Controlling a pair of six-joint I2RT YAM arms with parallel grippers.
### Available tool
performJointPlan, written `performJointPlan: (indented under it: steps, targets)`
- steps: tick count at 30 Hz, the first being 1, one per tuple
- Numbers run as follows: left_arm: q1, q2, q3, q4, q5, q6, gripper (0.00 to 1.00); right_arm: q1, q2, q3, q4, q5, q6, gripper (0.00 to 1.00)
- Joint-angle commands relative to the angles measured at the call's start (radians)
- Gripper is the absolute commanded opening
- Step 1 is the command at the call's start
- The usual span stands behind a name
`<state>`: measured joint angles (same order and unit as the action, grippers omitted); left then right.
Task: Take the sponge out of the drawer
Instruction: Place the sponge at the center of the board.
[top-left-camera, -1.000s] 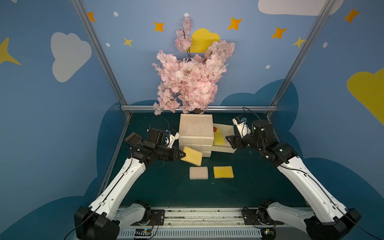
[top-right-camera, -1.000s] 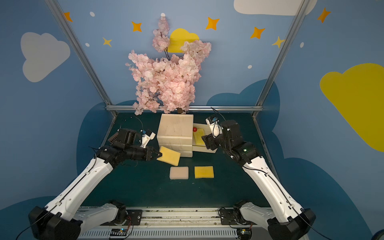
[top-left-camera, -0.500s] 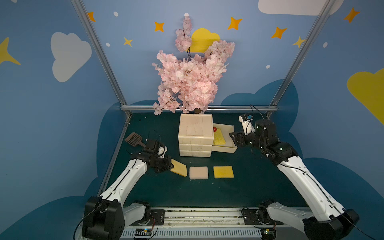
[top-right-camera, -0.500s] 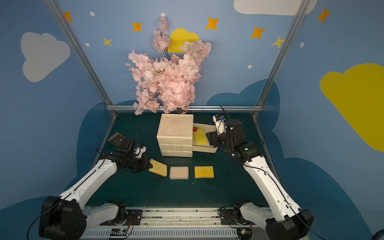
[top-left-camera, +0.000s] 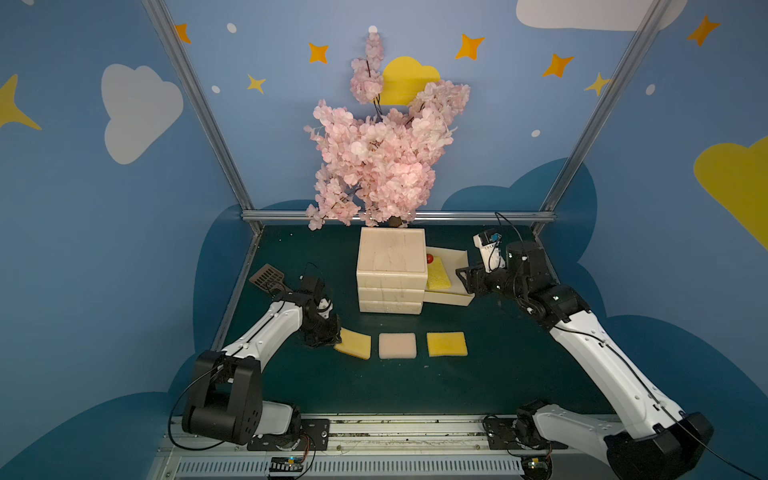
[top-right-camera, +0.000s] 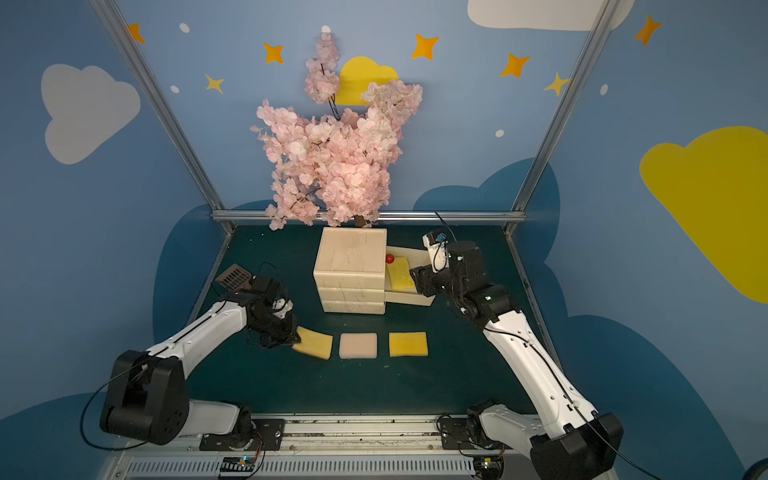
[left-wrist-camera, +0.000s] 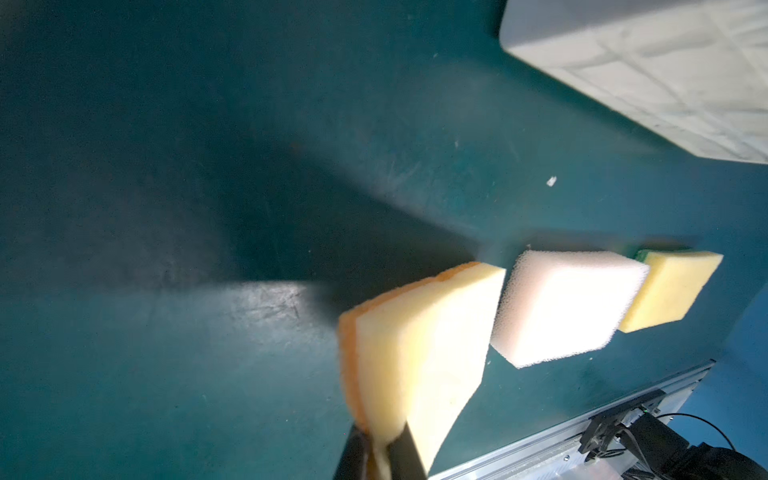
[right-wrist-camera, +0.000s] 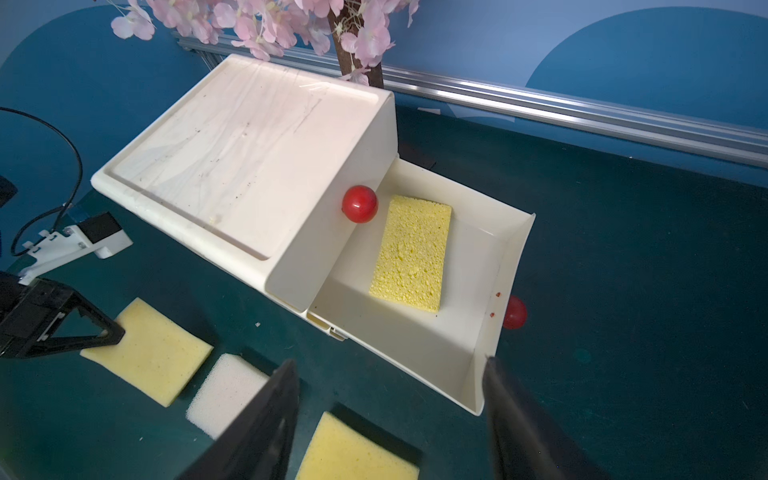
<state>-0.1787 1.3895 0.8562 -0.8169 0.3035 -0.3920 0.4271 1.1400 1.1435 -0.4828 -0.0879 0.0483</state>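
left gripper (left-wrist-camera: 380, 436), jaws clenched on a corner of the orange-backed sponge (left-wrist-camera: 419, 345), on the bench (left-wrist-camera: 166, 208), right gripper (right-wrist-camera: 390, 361), jaws spread wide, empty, beside the open drawer (right-wrist-camera: 503, 282) at the cabinet's (top-left-camera: 392, 257) 3 o'clock, yellow sponge (right-wrist-camera: 411, 253) inside

Left end effector (left-wrist-camera: 379, 453), sponge (left-wrist-camera: 415, 353) corner off-frame

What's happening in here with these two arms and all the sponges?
Two robot arms are taking sponges out of a drawer. The left gripper pinches an orange-backed sponge by its edge, low over the table beside a pink sponge and a flat yellow sponge. The right gripper hangs open by the pulled-out drawer, where a rough yellow sponge lies.
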Motion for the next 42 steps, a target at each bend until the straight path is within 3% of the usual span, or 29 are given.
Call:
performJointPlan:
  steps: [1, 12, 24, 27, 33, 42]
  targets:
    - [0.003, -0.013, -0.004, -0.037, -0.011, -0.001, 0.21, -0.011, 0.014, -0.009, 0.030, -0.025, -0.004, 0.69]
    - [0.003, -0.031, -0.012, -0.056, -0.054, -0.027, 0.32, -0.016, 0.042, -0.001, 0.039, -0.047, 0.002, 0.66]
    - [0.003, -0.082, 0.002, -0.062, -0.097, -0.031, 0.61, -0.017, 0.051, 0.006, 0.026, -0.036, 0.007, 0.66]
    - [0.002, -0.119, 0.041, -0.058, -0.031, -0.006, 0.68, -0.026, 0.078, 0.016, 0.008, -0.009, 0.018, 0.70]
    - [0.000, -0.203, 0.222, -0.036, 0.061, 0.068, 1.00, -0.063, 0.172, 0.043, -0.033, -0.074, 0.044, 0.71]
    - [-0.001, -0.102, 0.474, 0.102, 0.318, 0.047, 0.99, -0.065, 0.278, 0.071, -0.011, -0.178, 0.061, 0.70]
